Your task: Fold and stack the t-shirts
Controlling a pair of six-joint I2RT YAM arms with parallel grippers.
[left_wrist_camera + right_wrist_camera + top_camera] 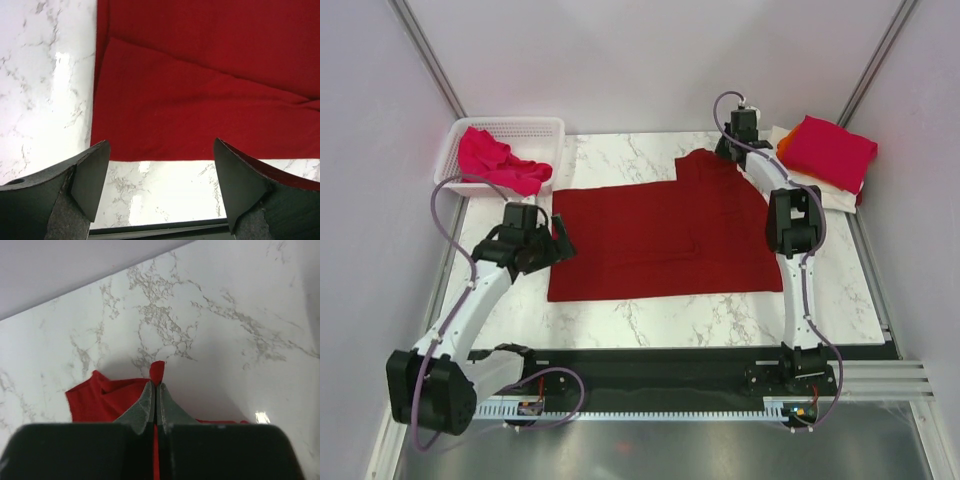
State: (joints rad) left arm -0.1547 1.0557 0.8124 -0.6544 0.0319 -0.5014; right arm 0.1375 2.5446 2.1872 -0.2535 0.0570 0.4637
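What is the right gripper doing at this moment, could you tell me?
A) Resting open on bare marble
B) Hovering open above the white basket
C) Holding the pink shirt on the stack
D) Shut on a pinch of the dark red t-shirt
D: in the right wrist view the right gripper is closed tight, with a tuft of the dark red t-shirt poking up through it.

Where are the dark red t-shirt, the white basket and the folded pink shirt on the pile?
dark red t-shirt [660, 240]: top view, middle of the spread cloth.
white mesh basket [525, 121]: top view, its far rim.
folded pink t-shirt [827, 150]: top view, its upper face.
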